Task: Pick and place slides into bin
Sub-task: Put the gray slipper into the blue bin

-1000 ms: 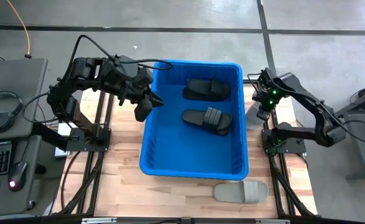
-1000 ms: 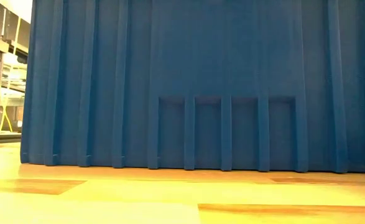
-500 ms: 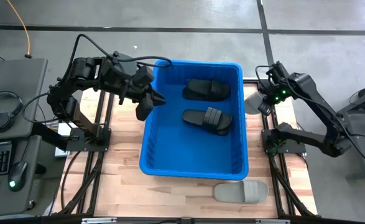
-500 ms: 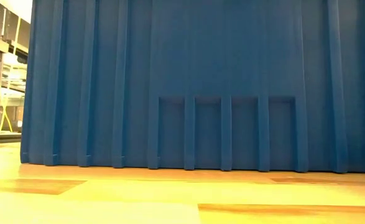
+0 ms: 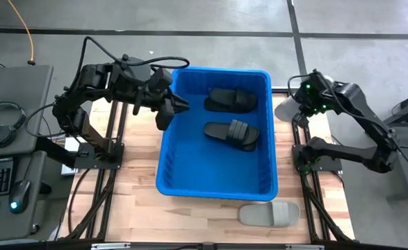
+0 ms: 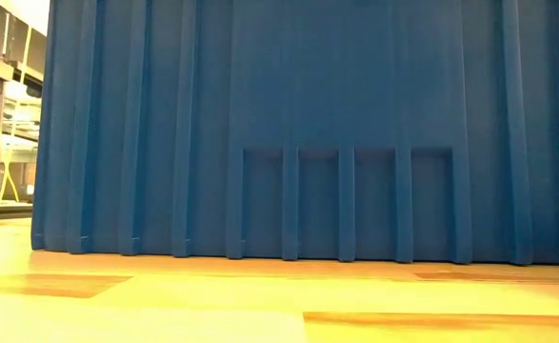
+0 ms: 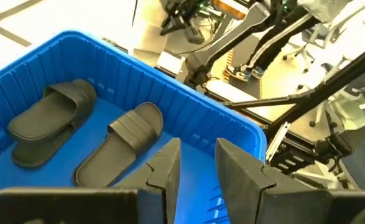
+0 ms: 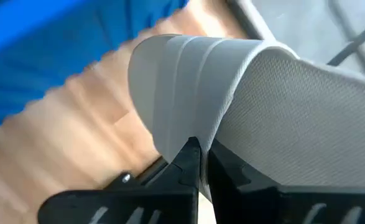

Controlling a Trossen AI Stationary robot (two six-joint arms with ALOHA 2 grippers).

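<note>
The blue bin (image 5: 163,167) stands mid-table and fills the low view (image 6: 289,124). Two black slides (image 5: 231,100) (image 5: 233,132) lie flat on its floor, and both show in the left wrist view (image 7: 48,121) (image 7: 123,140). My left gripper (image 7: 198,171) hangs open over the bin's left rim (image 5: 169,111) with nothing between its fingers. My right gripper (image 5: 295,107) is off the bin's far right corner, shut on a light grey slide (image 5: 283,109). Another grey slide (image 5: 270,213) lies on the table in front of the bin. My right gripper pinches the grey slide's wide strap (image 8: 182,118) at its edge, beside the textured footbed (image 8: 294,112), between the two shut fingers (image 8: 194,163). The fingers slant down from above. The slide is lifted clear of the table, beside the bin.
The wooden tabletop (image 5: 137,208) lies bare left of the bin and along the front, save for the grey slide. A desk with headphones (image 5: 5,118) and a keyboard stands off the table's left side. The arm mounts and frame rails (image 5: 315,156) flank the bin.
My right gripper has gone up and toward the table's far edge, tipping as it rose, and has carried the grey slide up off the table. My left gripper has tipped up a little over the bin's left rim and stayed open.
</note>
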